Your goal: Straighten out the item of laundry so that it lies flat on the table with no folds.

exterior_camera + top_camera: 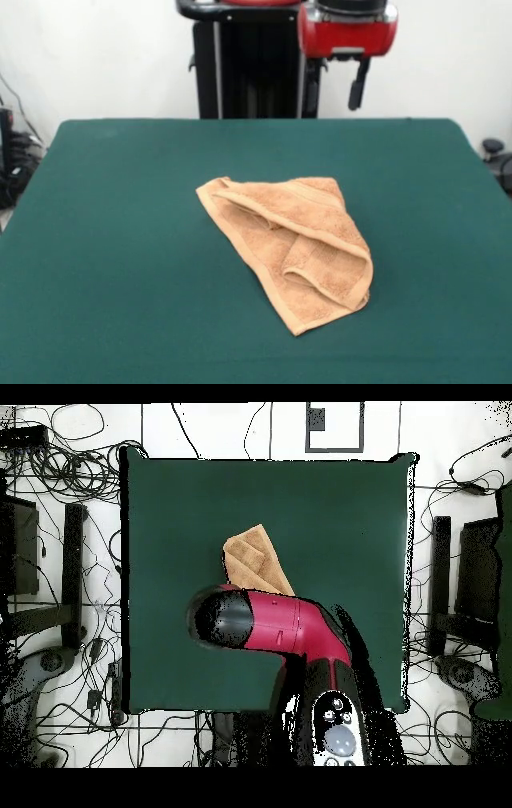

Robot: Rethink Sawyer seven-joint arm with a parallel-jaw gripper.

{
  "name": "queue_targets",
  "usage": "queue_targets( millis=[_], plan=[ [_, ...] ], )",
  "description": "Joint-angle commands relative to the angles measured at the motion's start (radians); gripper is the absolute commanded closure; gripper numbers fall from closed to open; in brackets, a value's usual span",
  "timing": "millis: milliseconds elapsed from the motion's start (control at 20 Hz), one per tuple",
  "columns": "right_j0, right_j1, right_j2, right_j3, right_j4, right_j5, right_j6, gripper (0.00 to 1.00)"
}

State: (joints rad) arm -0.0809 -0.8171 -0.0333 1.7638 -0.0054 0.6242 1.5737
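the towel (pixel 292 244) lies near the middle of the table (pixel 120 240), all bunched up. it is not flat. one big flap is folded over the top, and a smaller fold sits under it on the side closest to the front camera. its long way runs on a slant, from the corner at the back left of the front view down to the corner at the front right. the flat single layer sticks out along the left edge and at the bottom corner.

from above, only the far end of the towel (pixel 252 556) shows. the rest is hidden under the red arm (pixel 275 624), which hangs over the table right above it.

in the front view the gripper (pixel 358 84) is high up by the pedestal (pixel 240 72), at the back edge of the table. it is well apart from the towel and holds nothing. only one dark finger shows plainly, so i cannot tell if it is open or closed.

the towel lies toward the front camera from the gripper and a bit to the left in that view. i think the arm must come down and forward to reach it. the top flap looks like the best part to grab, then pull it back across the slant to open the fold.
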Motion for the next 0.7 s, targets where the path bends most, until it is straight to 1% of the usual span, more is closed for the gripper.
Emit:
queue_targets(
  millis=[50, 300, 700],
  plan=[
    [0.02, 0.071, 0.041, -0.069, 0.011, 0.01, 0.169, 0.0],
    [0.024, 0.093, 0.042, -0.105, 0.013, 0.027, 0.167, 0.0],
    [0.022, 0.161, 0.047, -0.191, 0.011, 0.034, 0.158, 0.0]
  ],
)
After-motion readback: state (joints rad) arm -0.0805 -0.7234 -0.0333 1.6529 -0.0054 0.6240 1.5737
